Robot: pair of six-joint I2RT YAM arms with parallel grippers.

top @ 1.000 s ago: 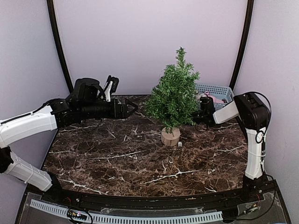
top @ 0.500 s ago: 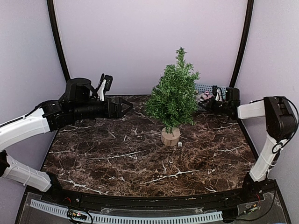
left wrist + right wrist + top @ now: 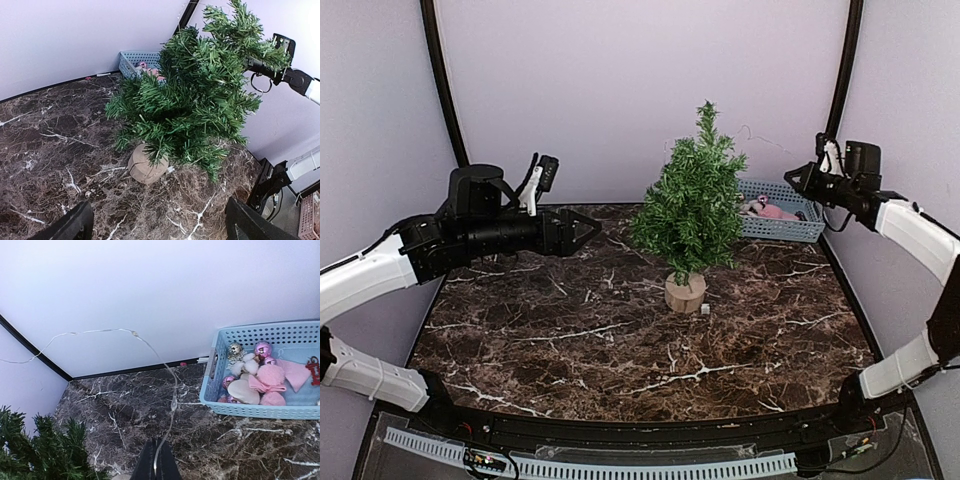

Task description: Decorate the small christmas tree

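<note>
While the small christmas tree point(image 3: 692, 215) stands upright on its round wooden base point(image 3: 685, 293) near the middle of the dark marble table point(image 3: 570, 330), the left gripper point(image 3: 585, 231) hovers to the tree's left. It is level with the lower branches and points at the tree, its fingers spread wide and holding nothing. The right gripper point(image 3: 156, 462) hangs high to the tree's right, its fingers pinched narrow on a thin wire string point(image 3: 173, 390) that arcs up and over toward the tree. Behind the tree to its right sits a blue basket point(image 3: 790, 232) holding pink and pale ornaments point(image 3: 270, 376). A small white piece point(image 3: 705, 309) lies just beside the tree's base.
</note>
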